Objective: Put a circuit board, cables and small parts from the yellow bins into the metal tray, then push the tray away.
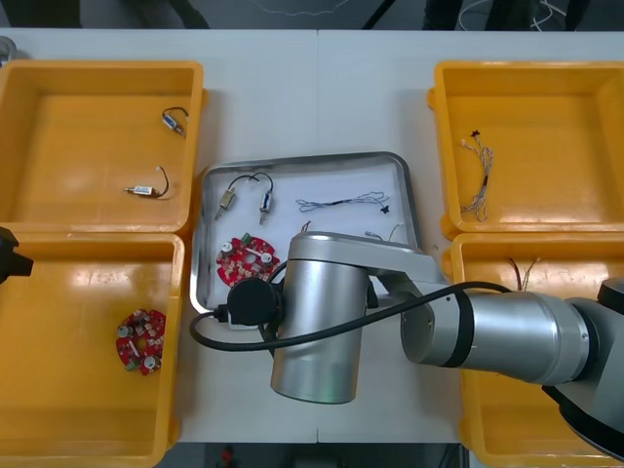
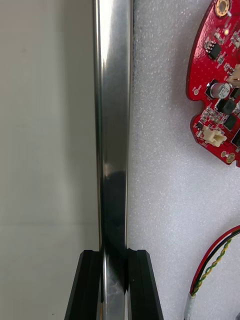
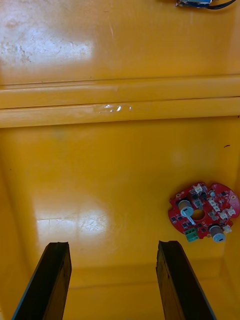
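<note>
Rim of metal tray [image 2: 112, 100] sits clamped in barely open right tool [image 2: 114, 256].

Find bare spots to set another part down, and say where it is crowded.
Free: the light table between the far left yellow plastic bin and the far right one; that left bin's left half; the near left yellow bin, under the open left pincer, around its round red circuit board. Crowded: the shiny metal tray, rim held by the right pincer.
</note>
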